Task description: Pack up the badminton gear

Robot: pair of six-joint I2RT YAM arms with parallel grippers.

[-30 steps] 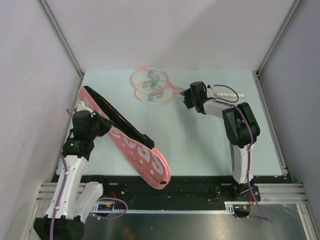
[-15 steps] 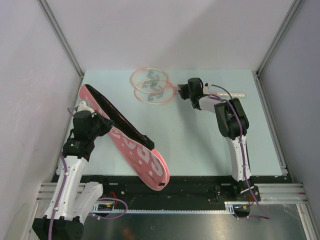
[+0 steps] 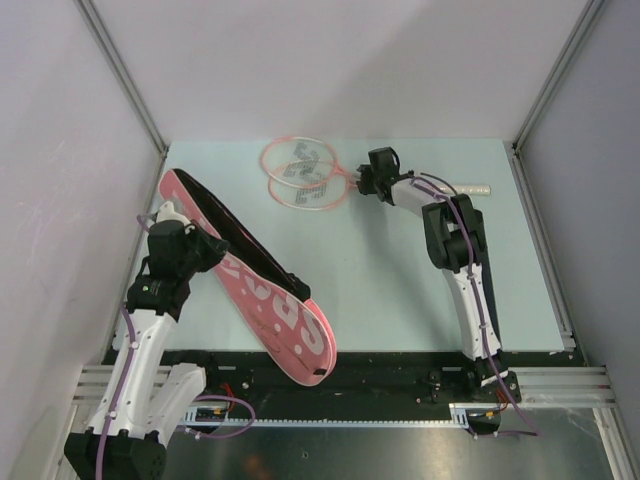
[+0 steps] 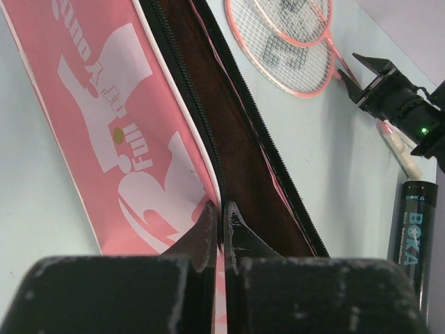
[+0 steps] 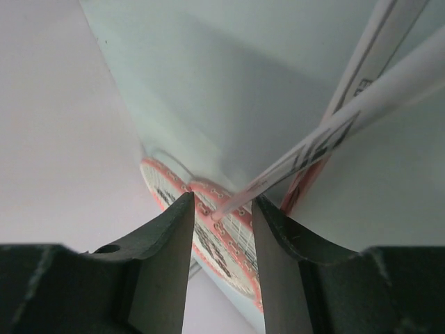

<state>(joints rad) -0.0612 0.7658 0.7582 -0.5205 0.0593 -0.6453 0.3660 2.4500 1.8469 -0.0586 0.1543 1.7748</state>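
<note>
The pink bag [image 3: 255,290] with white lettering lies slanted across the left of the table, its zip open and its dark lining [image 4: 243,146] showing. My left gripper [image 3: 207,247] is shut on the bag's upper rim [image 4: 221,216]. Two pink-framed rackets [image 3: 300,170] lie crossed at the far middle, with their white handles [image 3: 470,188] pointing right. My right gripper [image 3: 372,178] stands over the shafts just right of the heads. Its jaws [image 5: 222,209] are apart, with one white shaft [image 5: 299,156] between them. A dark tube [image 4: 415,236] lies at the right of the left wrist view.
Grey walls with metal rails close in the pale blue table [image 3: 400,280] on the left, the right and the far side. The right arm [image 3: 455,240] stretches up the right half of the table. The bag's lower end [image 3: 315,360] hangs over the near edge.
My right gripper has slid left along the racket shafts toward the heads, and its jaws have narrowed. The left gripper has kept its hold on the bag, which has shifted slightly.
</note>
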